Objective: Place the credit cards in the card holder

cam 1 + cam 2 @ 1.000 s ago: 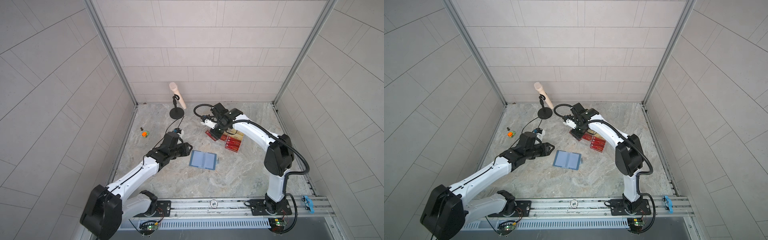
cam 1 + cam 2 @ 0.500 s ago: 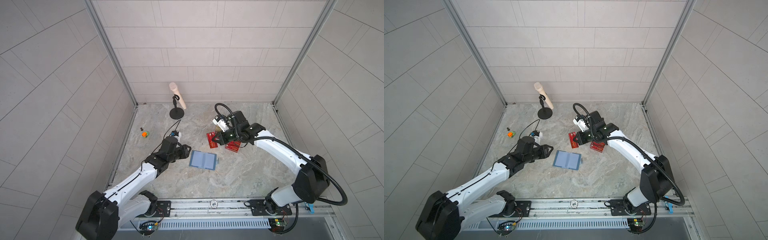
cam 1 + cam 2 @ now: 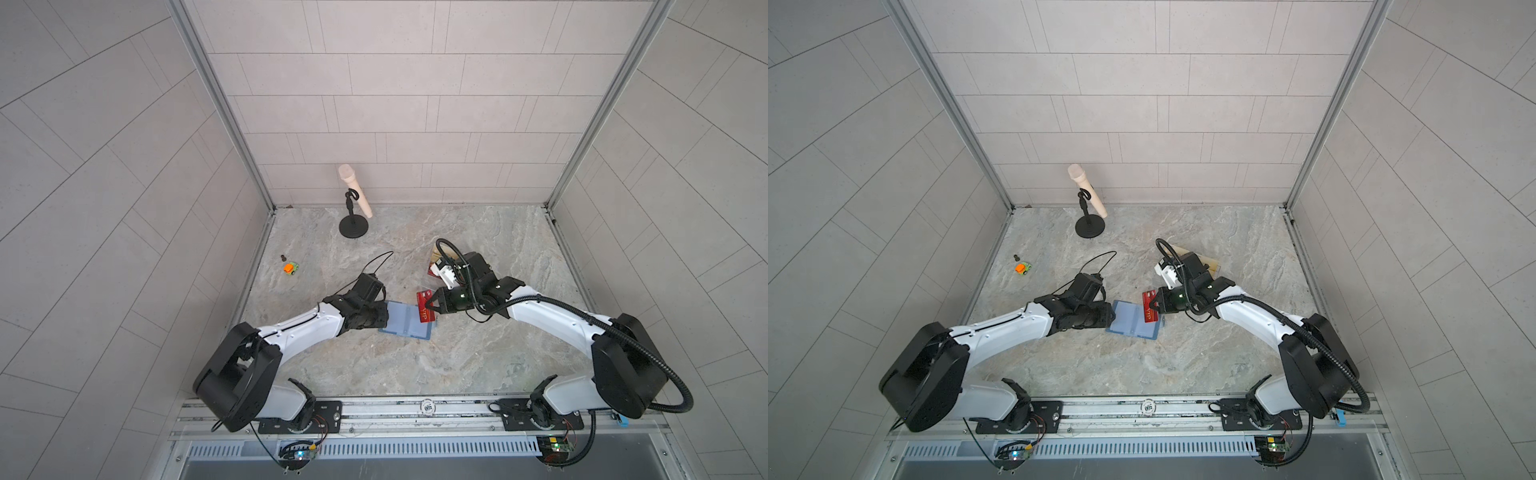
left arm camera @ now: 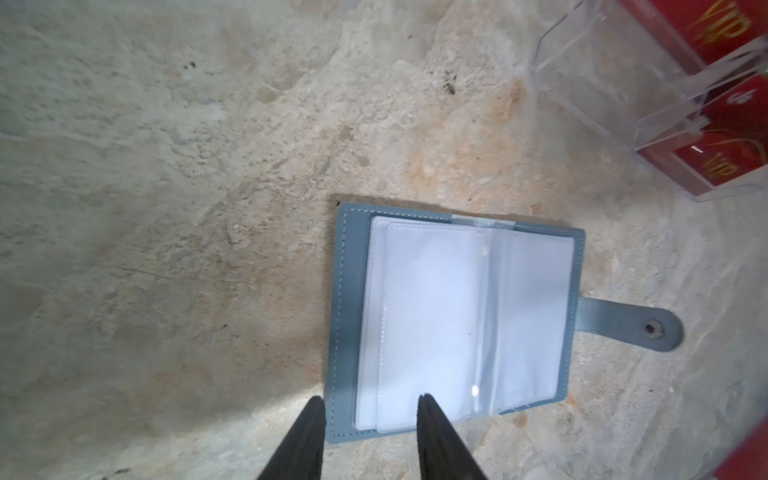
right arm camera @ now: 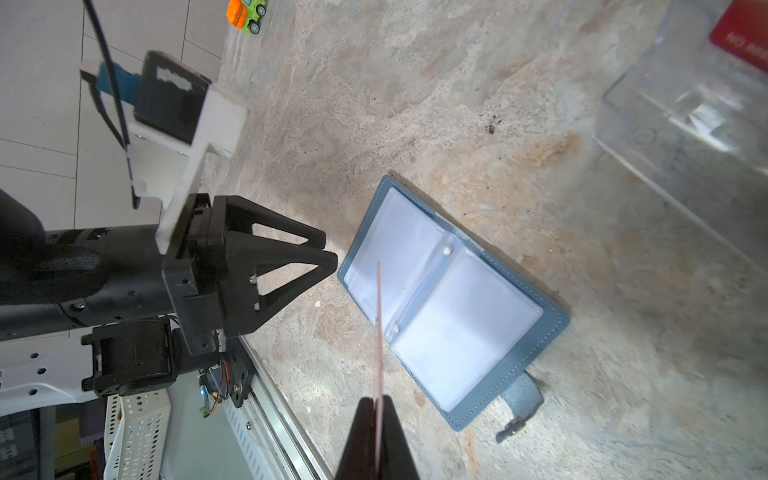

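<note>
Top views both show the change: the right hand has left the stand at the back and now hangs at the right edge of the wallet, pressed together on one red card; the left hand has come in to the opposite edge; the wallet lies open and flat mid-table, where it lay before.

Left wrist view: the left hand is part spread and holds nothing; one finger is over the clear sleeves, the other over the table just off the cover; whether either touches, I cannot tell; more red cards wait in the stand, well apart from the wallet; the strap lies flat on the far side.

Right wrist view: the card shows edge-on, pinched at one end by the right hand; its free end is over the page farther from the left hand, close to the spine; it is not yet in a sleeve.

So the pick looks done and the carry nearly over; insertion should come next; the left hand seems placed to pin the cover or lift a sleeve; the sleeve mouth is hard to make out, so alignment is the likely risk.
</note>
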